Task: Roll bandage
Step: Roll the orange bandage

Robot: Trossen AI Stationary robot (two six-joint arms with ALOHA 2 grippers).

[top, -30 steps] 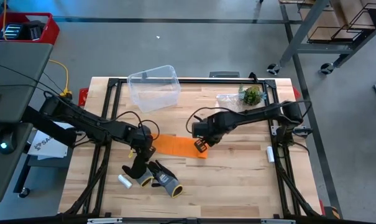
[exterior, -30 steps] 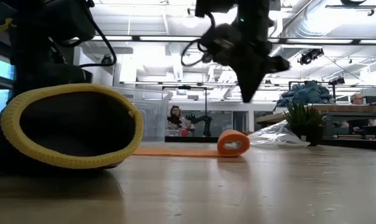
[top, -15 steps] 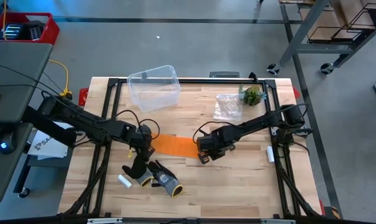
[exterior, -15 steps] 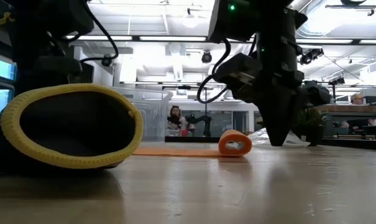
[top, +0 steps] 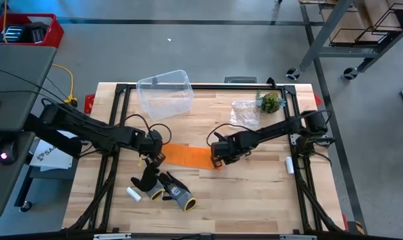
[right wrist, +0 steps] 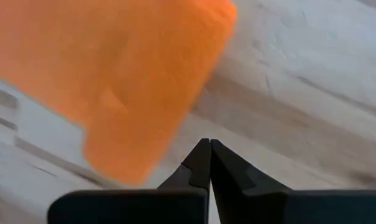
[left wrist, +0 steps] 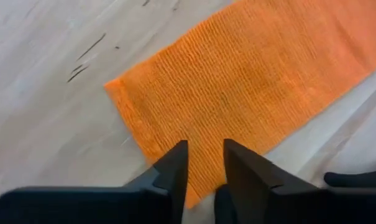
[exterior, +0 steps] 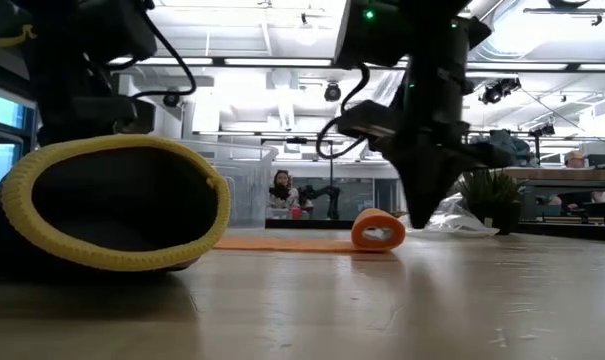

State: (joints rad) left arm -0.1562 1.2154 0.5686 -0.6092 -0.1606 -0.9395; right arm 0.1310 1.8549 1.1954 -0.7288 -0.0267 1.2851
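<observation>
Lying flat across the middle of the light wooden slatted table (top: 254,187), the bright orange stretchy fabric bandage (top: 188,156) is a narrow band with a short rolled stub at the end nearest the right gripper (top: 216,162). That gripper's fingers are pressed together with nothing between them, tips low just beside the roll. The left gripper (left wrist: 204,169) is at the bandage's opposite flat end, fingers a narrow gap apart with tips over the fabric edge; can't tell if it's pinching the cloth.
</observation>
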